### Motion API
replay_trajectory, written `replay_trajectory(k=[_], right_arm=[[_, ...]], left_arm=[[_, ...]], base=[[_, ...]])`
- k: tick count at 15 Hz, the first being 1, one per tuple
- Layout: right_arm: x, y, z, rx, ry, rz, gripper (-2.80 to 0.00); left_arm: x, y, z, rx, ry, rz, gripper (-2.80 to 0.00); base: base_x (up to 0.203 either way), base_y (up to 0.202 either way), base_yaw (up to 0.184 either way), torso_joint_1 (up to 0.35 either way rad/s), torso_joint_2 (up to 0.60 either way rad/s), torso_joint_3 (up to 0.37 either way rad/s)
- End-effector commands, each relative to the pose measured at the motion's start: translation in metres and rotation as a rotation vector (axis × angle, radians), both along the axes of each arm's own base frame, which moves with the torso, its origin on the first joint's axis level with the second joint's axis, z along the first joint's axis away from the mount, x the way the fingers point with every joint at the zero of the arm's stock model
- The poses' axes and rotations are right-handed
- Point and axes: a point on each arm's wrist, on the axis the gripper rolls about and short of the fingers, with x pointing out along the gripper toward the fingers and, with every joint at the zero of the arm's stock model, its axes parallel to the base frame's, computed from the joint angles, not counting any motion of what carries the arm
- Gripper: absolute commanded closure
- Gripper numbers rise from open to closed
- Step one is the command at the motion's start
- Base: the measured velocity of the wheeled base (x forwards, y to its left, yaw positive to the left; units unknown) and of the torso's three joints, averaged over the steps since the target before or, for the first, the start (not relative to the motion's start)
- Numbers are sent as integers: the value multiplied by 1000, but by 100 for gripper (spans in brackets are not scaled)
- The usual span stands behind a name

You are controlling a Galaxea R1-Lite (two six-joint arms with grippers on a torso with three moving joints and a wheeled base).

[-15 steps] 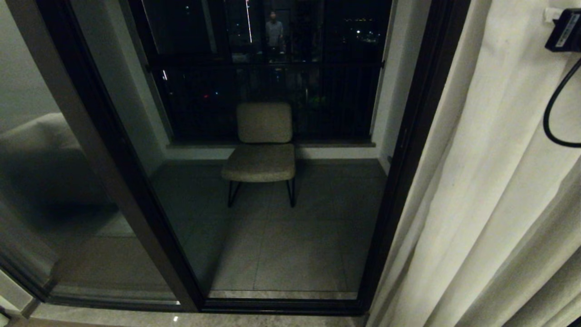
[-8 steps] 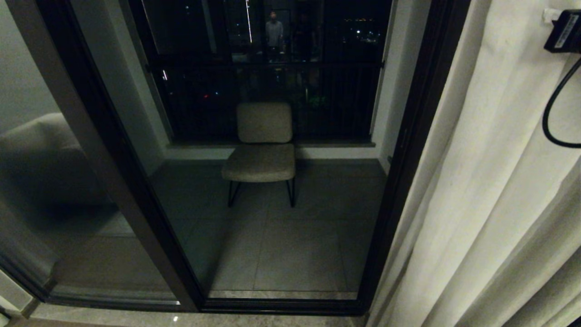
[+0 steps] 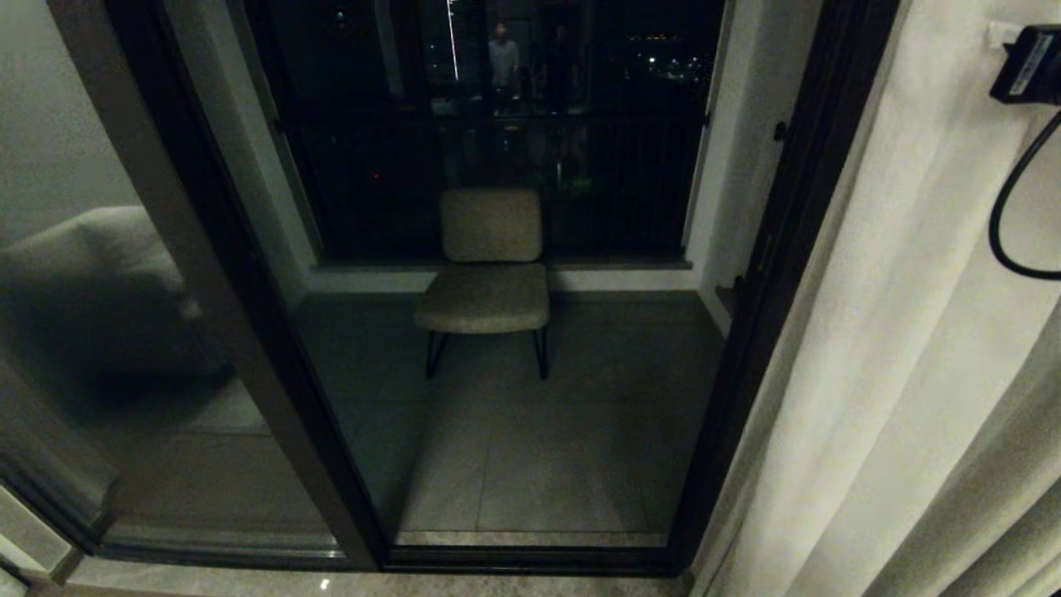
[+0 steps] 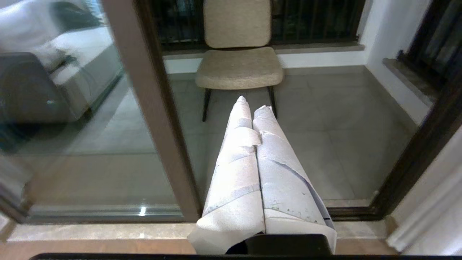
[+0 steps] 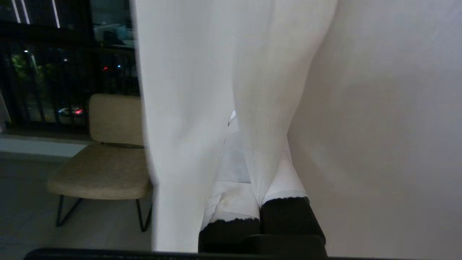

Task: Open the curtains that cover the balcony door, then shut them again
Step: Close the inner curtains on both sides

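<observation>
- Pinching a fold of the curtains (image 5: pixel 252 90), the right gripper (image 5: pixel 249 159) has its taped fingers (image 5: pixel 231 195) pressed together with the fabric caught between them; cloth drapes over both fingers.
- Left gripper (image 4: pixel 252 104): white-wrapped fingers closed tip to tip, nothing held, pointing at the glass low down.
- Head view: curtain panel hangs bunched at 3 o'clock, covering the right edge of the balcony door (image 3: pixel 771 290); the glass from centre to 9 o'clock is uncovered.
- Black arm hardware (image 3: pixel 1028 66) with a looping cable (image 3: pixel 1007 215) lies against the curtain at 2 o'clock.
- Door frame dark; a vertical frame post (image 3: pixel 249 332) runs from 11 towards 7 o'clock.
- Beige chair (image 3: pixel 489 265) stands behind the glass on the balcony tiles, near 12 o'clock, well apart from the curtain.
- A person's reflection (image 3: pixel 501 58) shows faintly at 12 o'clock.
</observation>
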Motion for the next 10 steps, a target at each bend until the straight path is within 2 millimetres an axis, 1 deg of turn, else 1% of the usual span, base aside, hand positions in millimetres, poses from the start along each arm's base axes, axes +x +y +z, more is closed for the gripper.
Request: replay_trajectory(k=[1, 4, 10], right_arm=[[1, 0, -1, -1, 2, 2, 0], [2, 3, -1, -2, 3, 12, 0], [6, 11, -3, -5, 10, 38, 0]], left_arm=[[0, 0, 0, 0, -1, 1, 0], [0, 0, 0, 0, -1, 1, 0], [0, 0, 0, 0, -1, 1, 0]], base=[[0, 183, -11, 1, 3, 3], [0, 158, -8, 7, 1, 1], [0, 194, 0, 1, 3, 3]])
